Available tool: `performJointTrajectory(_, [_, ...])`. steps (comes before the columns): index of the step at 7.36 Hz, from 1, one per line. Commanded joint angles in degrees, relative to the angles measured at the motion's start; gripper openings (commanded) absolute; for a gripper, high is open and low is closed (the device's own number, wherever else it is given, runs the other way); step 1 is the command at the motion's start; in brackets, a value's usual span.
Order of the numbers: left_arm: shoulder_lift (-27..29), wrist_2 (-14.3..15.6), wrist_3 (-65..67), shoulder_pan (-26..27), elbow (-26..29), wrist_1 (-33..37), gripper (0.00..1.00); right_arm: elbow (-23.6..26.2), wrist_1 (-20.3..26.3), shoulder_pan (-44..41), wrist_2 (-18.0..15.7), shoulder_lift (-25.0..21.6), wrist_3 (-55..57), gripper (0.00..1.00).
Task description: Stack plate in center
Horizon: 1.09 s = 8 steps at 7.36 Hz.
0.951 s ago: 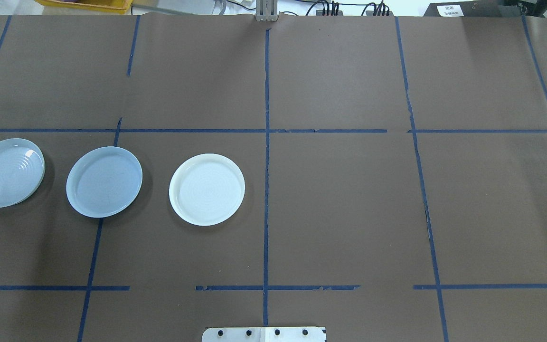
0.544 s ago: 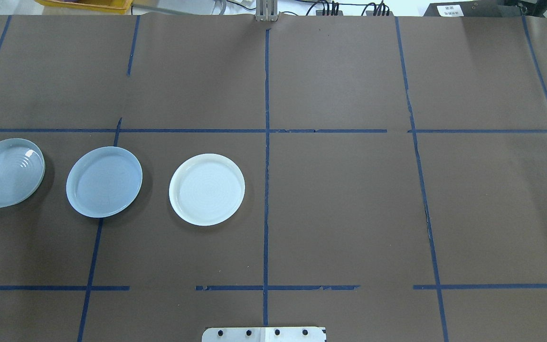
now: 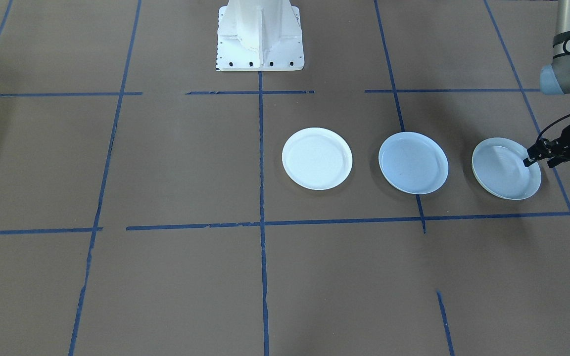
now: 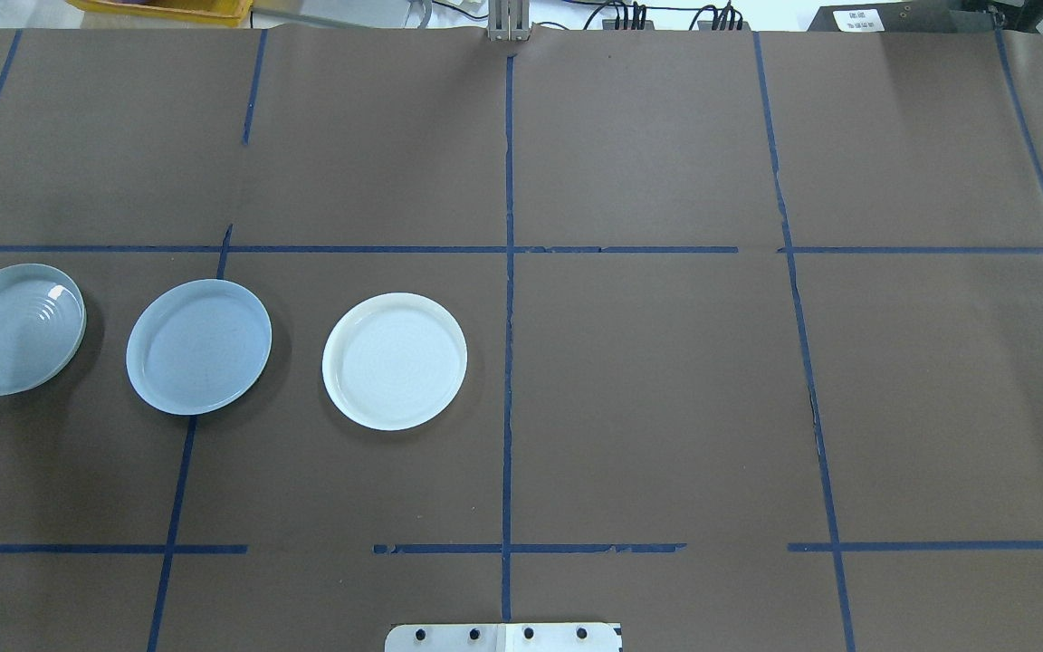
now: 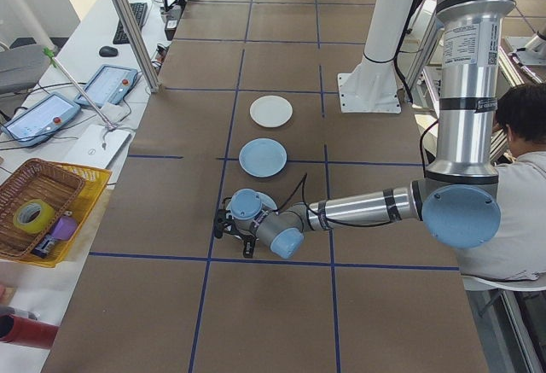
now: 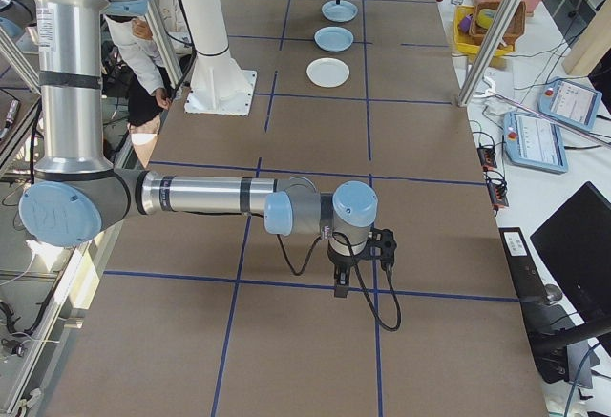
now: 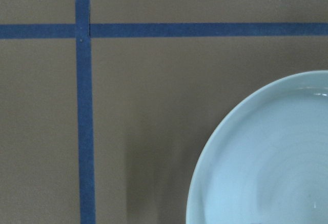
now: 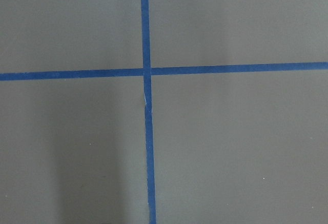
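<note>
Left tool (image 3: 527, 161) hovered at the ringed plate's (image 3: 506, 168) outer rim; whether its fingers were parted I could not tell. The blue plate (image 3: 413, 162) lay between it and the white plate (image 3: 317, 158), all empty. A shallow pinch might slip off the glossy rim.

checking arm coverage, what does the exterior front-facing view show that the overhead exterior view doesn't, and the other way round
Only the front-facing view shows the left arm's grey joints and the left gripper whole, at the ringed plate's outer rim, plus the white robot base.

Only the overhead shows the clutter past the table's far edge: a yellow bin and cables. Of the left gripper it catches just a black tip at the edge.

Both show the ringed plate, pale blue plate and white plate in a row, apart. Neither shows the right gripper.
</note>
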State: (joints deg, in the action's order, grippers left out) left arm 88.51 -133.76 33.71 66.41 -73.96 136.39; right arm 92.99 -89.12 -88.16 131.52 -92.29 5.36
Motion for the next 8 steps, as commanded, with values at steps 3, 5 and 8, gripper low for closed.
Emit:
performJointTrajectory(3, [0.00, -0.01, 0.13, -0.49, 0.30, -0.07, 0.16, 0.00, 0.00, 0.00, 0.05, 0.00, -0.09, 1.00])
performJointTrajectory(5, [0.00, -7.08, 0.91, -0.40, 0.48, -0.51, 0.00, 0.00, 0.00, 0.00, 0.05, 0.00, 0.00, 1.00])
performJointTrajectory(8, [-0.09, -14.47, 0.65, 0.64, 0.04, -0.34, 0.00, 0.00, 0.00, 0.00, 0.05, 0.00, 0.00, 1.00])
